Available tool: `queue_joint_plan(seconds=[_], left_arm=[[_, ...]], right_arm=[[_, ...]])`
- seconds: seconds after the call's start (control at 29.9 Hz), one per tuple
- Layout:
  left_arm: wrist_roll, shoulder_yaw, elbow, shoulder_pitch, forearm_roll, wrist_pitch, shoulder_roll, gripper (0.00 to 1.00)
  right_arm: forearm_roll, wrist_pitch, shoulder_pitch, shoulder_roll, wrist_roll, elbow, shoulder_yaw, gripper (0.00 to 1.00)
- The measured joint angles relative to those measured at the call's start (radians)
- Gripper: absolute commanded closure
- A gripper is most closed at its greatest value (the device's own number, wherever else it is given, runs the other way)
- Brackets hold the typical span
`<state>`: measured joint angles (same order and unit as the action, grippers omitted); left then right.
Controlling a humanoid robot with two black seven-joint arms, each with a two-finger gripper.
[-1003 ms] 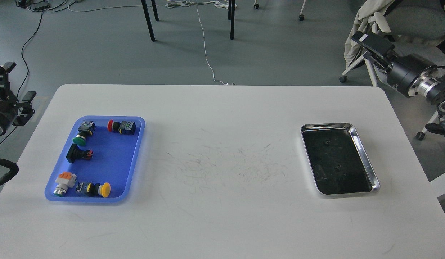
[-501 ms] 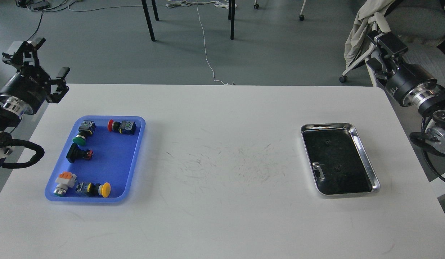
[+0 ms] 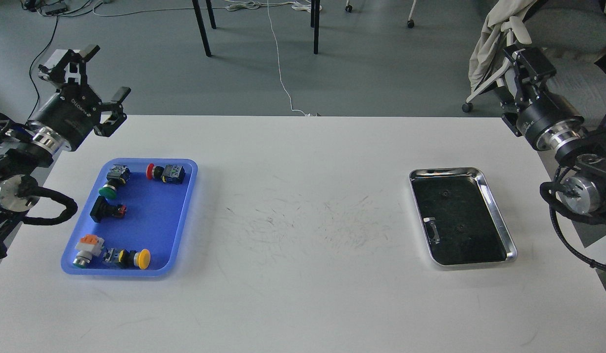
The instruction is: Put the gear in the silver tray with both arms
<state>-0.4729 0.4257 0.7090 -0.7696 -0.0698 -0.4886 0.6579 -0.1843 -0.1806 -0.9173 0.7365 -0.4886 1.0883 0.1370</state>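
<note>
Bright, even, sharp; soft shadows, no glare.

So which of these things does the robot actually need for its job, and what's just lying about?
Part of the job:
silver tray
blue tray of push-button parts
left gripper, open
right gripper, open

Just lying about:
white cable on the floor
chair with draped cloth
black table legs

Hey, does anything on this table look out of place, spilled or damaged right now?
Nothing spilled or tipped. The white table has dark scuffs across its middle, and the silver tray holds only reflections.
</note>
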Motion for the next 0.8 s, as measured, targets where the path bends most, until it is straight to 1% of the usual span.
queue_joint_plan(seconds=[0.13, 0.37, 0.47, 0.53, 0.67, 0.74, 0.8], left_arm=[[0.027, -0.001, -0.003, 0.005, 0.001, 0.002, 0.0, 0.02], [0.026, -0.002, -0.02, 0.005, -0.001, 0.003, 0.009, 0.02], [0.033, -0.018, -0.044, 0.002, -0.011, 0.022, 0.008, 0.02], [0.061, -0.038, -0.053, -0.001, -0.013, 0.026, 0.005, 0.02], [0.155, -0.042, -0.055, -0.022, -0.002, 0.02, 0.002, 0.01], [0.184, -0.034, -0.055, -0.026, 0.01, 0.011, 0.002, 0.01], [0.196, -0.029, -0.055, -0.027, 0.034, 0.004, 0.003, 0.01]], right_arm=[[-0.001, 0.009, 0.032, -0.02, 0.0, -0.001, 0.007, 0.03], [-0.004, 0.017, 0.036, -0.033, 0.0, 0.006, -0.006, 0.01], [0.001, 0.03, 0.03, -0.034, 0.0, 0.009, -0.006, 0.01], [0.012, 0.062, 0.03, -0.035, 0.002, 0.011, -0.004, 0.01], [0.147, 0.107, 0.033, -0.046, 0.027, 0.01, 0.01, 0.01], [0.209, 0.114, 0.036, -0.054, 0.031, 0.009, 0.017, 0.01], [0.239, 0.116, 0.041, -0.066, 0.032, 0.004, 0.039, 0.01]])
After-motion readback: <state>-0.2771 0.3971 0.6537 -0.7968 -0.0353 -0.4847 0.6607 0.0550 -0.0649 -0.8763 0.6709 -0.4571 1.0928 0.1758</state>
